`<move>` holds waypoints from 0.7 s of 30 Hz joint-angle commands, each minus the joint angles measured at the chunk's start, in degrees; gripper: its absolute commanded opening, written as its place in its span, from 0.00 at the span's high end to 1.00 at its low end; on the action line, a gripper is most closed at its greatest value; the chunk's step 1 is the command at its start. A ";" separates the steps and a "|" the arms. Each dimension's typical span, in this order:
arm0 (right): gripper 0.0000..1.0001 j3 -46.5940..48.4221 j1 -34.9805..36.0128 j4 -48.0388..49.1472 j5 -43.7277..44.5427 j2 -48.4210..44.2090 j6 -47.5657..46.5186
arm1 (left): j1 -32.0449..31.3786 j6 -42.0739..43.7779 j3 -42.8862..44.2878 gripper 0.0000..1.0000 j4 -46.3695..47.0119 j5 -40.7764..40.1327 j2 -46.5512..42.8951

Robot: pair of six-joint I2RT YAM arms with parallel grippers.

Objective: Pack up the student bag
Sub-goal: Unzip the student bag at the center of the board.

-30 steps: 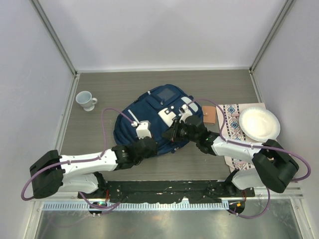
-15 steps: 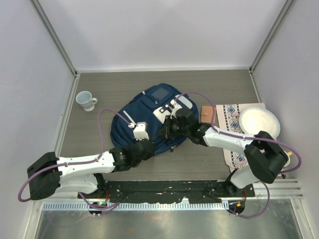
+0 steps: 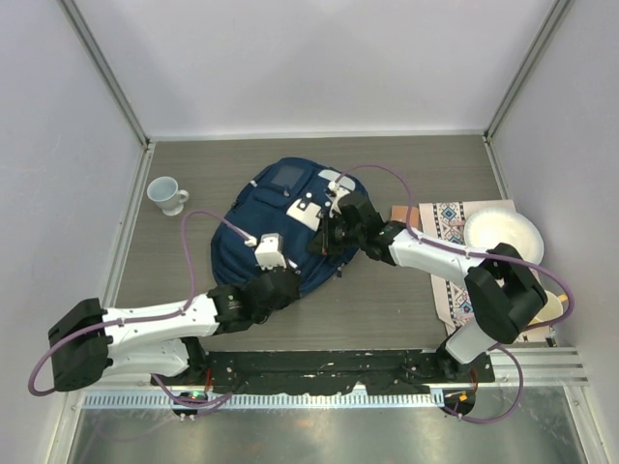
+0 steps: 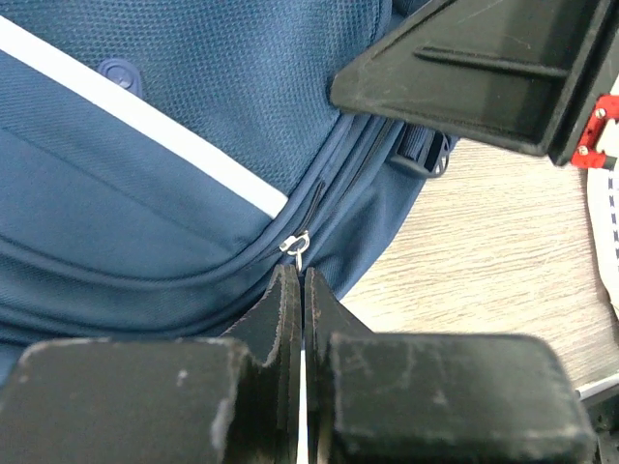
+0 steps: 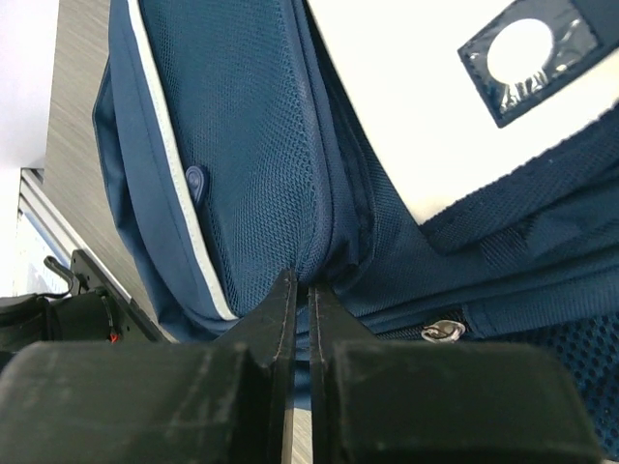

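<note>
Bag's been dragged up and to the left compared with a second ago, and it's turned a bit too. The right arm has moved only a little along with it.

Right now the student bag point(image 3: 276, 208) is lying flat, front side up, just left of the middle of the table point(image 3: 193, 155) in the overhead view, with both arms reaching onto its lower half.

The left gripper point(image 4: 295, 275) has its jaws squeezed together, and the little metal zipper pull point(image 4: 294, 244) seems to run straight down into the seam between them, so I'm fairly sure it's got the pull nipped. That sits right at the bag's edge, with bare wood off to the right of the wrist view.

The right gripper point(image 5: 300, 280) is clamped too, pinching a fold of the navy fabric beside the white stripe.

My read is that one arm anchors the cloth so the bag can't slide while the other works the zipper. It still looks mostly zipped to me.

The mug point(image 3: 166, 194) at upper left and the plate point(image 3: 501, 239) on the patterned cloth point(image 3: 448, 232) at right are well apart from the bag, and I can't tell whether they're meant to go in.
</note>
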 commanded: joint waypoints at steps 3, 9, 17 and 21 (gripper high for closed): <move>0.99 3.14 -4.23 10.02 11.80 0.64 -3.79 | -2.84 -2.78 -1.06 1.00 -6.79 3.10 -6.39; 0.99 3.57 -5.73 10.02 13.73 0.02 -3.96 | -2.84 -6.65 -0.28 1.00 -18.66 -1.20 -8.94; 0.99 8.23 -7.13 9.14 15.74 2.13 -3.96 | -2.84 -5.52 2.18 1.00 -22.11 -0.51 -7.45; 0.99 9.73 -8.01 8.97 16.98 2.40 -3.70 | -2.84 -1.92 2.27 1.00 -16.32 3.71 -5.61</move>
